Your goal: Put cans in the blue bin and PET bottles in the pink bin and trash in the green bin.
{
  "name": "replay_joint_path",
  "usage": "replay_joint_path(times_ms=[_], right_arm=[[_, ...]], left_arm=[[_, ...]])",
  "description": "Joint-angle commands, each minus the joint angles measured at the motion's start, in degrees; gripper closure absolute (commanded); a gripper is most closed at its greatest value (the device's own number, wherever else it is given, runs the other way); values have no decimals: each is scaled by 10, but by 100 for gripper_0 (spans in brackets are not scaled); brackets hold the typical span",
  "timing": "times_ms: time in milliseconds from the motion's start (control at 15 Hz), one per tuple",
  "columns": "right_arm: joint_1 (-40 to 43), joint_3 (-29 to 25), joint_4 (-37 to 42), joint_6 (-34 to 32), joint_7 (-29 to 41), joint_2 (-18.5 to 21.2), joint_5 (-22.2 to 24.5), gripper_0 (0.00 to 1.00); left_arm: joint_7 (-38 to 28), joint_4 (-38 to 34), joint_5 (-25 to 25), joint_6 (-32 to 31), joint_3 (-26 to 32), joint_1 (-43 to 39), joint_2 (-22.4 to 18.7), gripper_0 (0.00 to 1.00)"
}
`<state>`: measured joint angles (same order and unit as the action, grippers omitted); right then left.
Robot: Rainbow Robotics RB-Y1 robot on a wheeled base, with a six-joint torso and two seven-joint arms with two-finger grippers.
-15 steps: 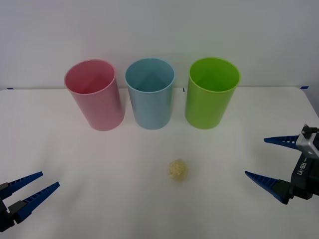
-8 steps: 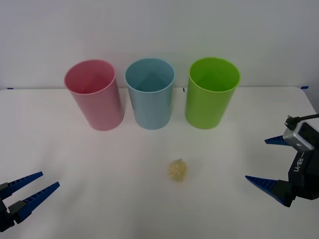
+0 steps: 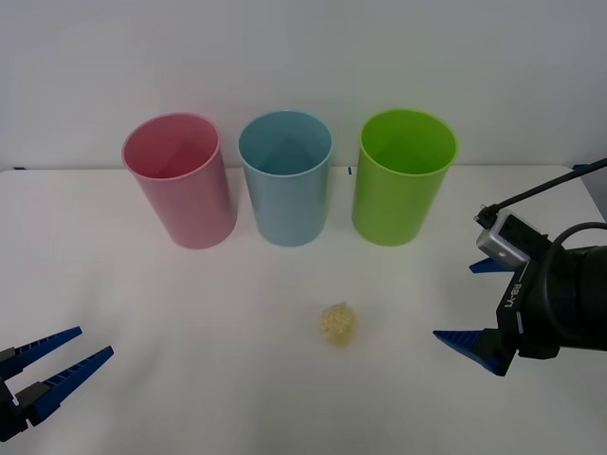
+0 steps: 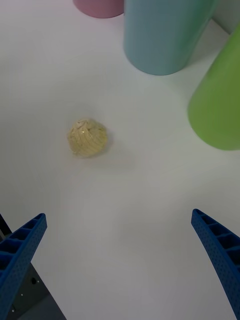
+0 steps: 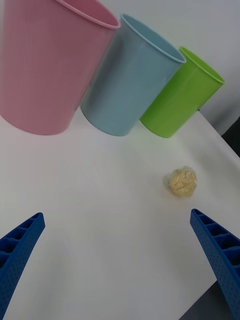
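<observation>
Front view gives me the trash (image 3: 340, 324) on the table (image 3: 190, 303) at frame centre, below the blue bin (image 3: 285, 180). My right gripper (image 3: 474, 303) sits at right, fingers spread wide, holding nothing; my left gripper (image 3: 66, 353) waits lower left, fingers parted.

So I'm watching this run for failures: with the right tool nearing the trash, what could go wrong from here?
1. The trash is a small, light ball lying loose on the table; the open right tool might nudge it away instead of gripping it.
2. The green bin stands close beside the blue bin, so a loose drop could land in the wrong one.
</observation>
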<state>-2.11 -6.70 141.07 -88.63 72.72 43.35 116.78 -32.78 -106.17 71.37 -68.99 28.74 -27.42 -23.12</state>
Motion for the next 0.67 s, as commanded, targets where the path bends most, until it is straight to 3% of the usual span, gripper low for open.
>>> replay_joint_path(times_ms=[67, 667], right_arm=[[-53, 56, -50, 0, 1, 0, 16, 0], [-193, 219, -166, -8, 1, -3, 61, 0]], left_arm=[[0, 0, 0, 0, 0, 0, 0, 0], [0, 0, 0, 0, 0, 0, 0, 0]])
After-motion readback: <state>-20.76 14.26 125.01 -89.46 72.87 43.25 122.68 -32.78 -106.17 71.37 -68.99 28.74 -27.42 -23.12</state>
